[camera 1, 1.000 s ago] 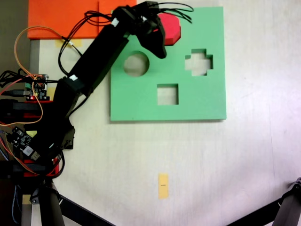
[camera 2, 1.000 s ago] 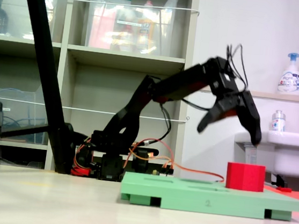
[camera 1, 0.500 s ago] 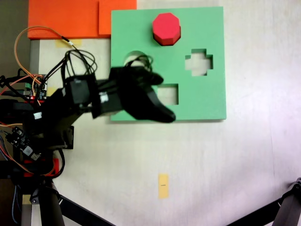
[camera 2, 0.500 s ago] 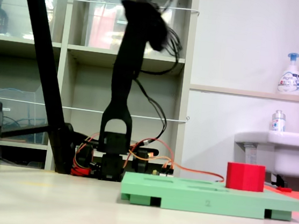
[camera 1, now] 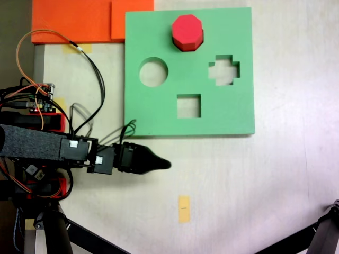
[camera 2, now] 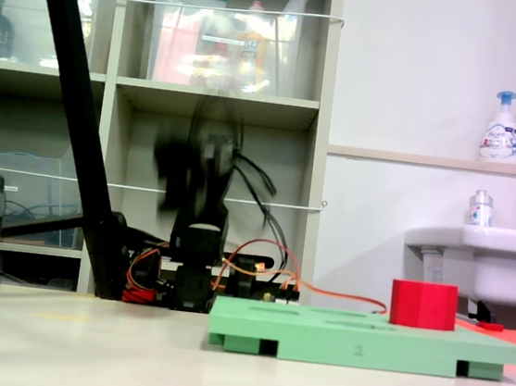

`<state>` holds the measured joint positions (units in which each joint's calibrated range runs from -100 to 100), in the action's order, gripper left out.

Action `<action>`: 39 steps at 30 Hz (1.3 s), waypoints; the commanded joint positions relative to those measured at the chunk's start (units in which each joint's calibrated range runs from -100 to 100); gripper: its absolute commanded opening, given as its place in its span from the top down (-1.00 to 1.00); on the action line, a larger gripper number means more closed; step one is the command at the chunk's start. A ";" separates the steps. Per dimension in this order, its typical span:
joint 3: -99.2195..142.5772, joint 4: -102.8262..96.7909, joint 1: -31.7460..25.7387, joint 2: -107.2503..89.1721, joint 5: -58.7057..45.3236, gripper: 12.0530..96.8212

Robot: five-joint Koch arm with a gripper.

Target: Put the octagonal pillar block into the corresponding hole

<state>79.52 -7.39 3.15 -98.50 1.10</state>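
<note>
Fixed views: octagonal pillar block [camera 1: 187, 32] seated upright in green board [camera 1: 159, 114], gripper [camera 1: 163, 164] well clear over desk [camera 1: 265, 185], fingers' spacing untellable.

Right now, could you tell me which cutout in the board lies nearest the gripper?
The square cutout; the round and cross ones lie farther from the gripper.
</note>
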 commanded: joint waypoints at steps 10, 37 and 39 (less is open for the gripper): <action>20.48 -5.56 -2.05 -1.50 -3.61 0.08; 20.48 5.03 -2.20 -1.50 -3.57 0.14; 20.48 5.03 -2.20 -1.50 -3.57 0.14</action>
<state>98.92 -7.49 1.20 -99.59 -2.32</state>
